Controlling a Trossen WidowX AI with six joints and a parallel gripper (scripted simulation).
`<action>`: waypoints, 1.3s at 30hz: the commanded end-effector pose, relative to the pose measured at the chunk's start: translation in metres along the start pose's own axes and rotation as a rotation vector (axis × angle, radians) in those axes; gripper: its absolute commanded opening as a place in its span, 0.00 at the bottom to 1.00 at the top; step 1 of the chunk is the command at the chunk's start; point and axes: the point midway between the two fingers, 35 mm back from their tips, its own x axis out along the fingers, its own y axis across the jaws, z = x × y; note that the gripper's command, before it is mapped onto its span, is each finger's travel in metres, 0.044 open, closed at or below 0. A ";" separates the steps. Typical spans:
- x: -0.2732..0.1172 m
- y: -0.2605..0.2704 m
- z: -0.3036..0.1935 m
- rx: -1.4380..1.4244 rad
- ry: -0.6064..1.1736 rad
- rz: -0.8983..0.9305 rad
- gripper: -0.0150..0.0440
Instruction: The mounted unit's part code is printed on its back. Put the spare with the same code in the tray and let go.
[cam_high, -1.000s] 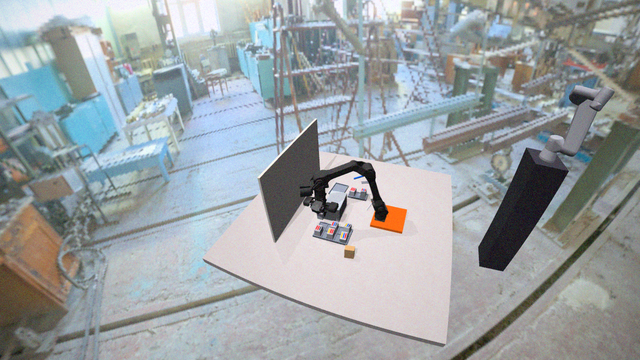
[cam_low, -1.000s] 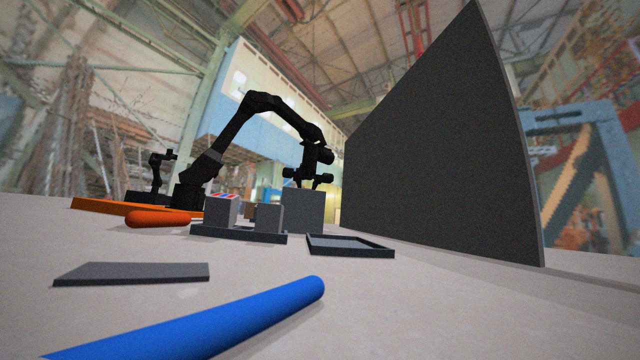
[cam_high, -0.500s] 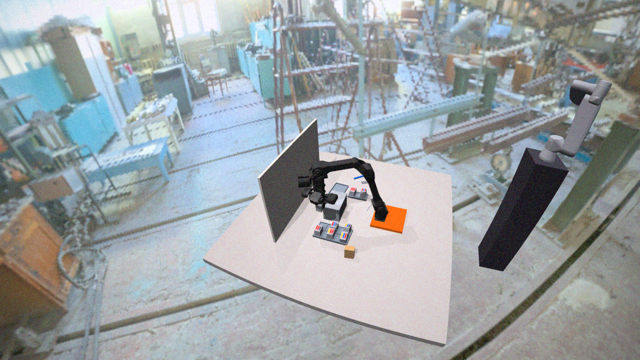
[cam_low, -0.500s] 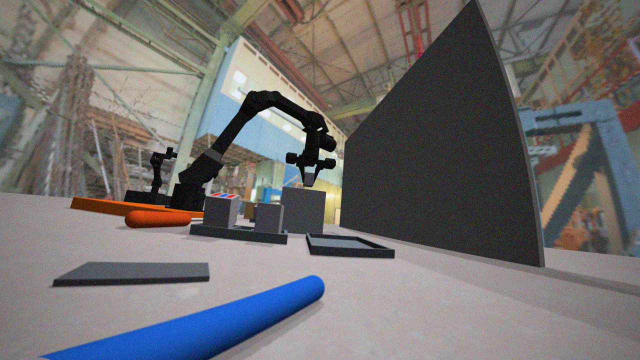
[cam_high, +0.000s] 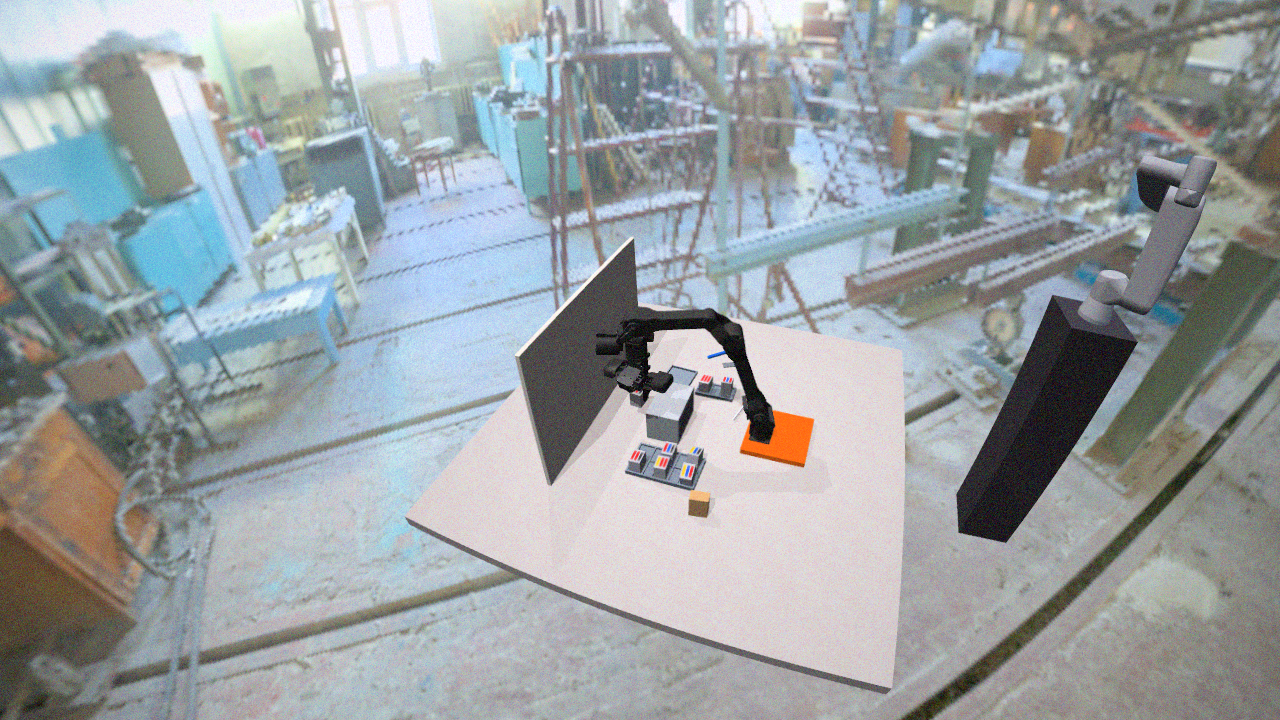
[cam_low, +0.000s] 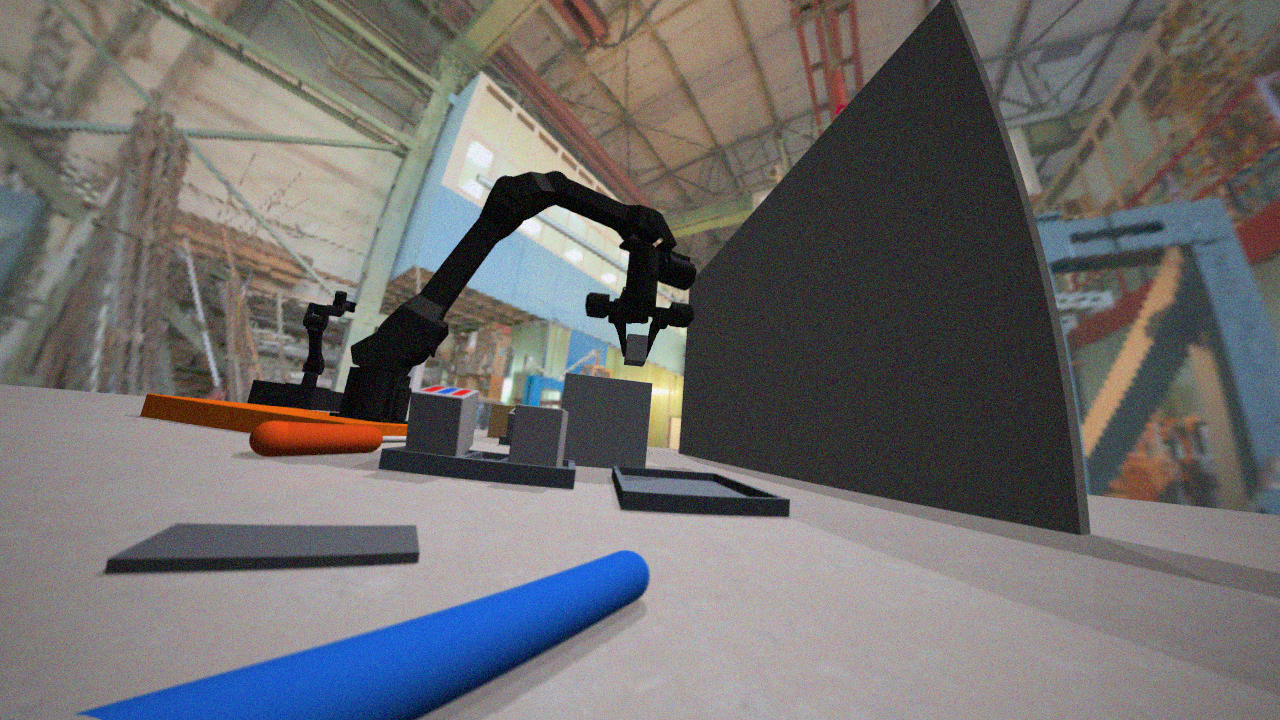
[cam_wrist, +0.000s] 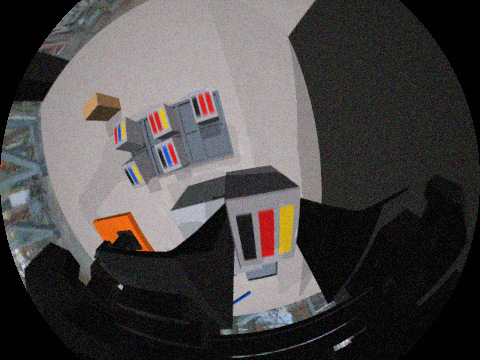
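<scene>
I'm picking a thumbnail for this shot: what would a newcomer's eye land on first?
Probably the bright orange plate under the black arm's foot. Next, the tall dark panel standing on the table beyond the arm's gripper. Up close, the block in the gripper, striped black, red and yellow.

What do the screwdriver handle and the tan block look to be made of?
Handle: probably plastic, satin; even orange-red color, smooth rounded ends, soft shading.

Block: possibly wood or cardboard, matte; tan faces without sharp glints. No grain is readable, so either fits.
</scene>
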 end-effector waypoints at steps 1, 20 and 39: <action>0.000 -0.010 -0.017 -0.001 -0.003 -0.003 0.25; -0.003 -0.040 -0.125 0.066 0.023 -0.017 0.25; -0.006 -0.040 -0.247 -0.012 0.039 -0.012 0.25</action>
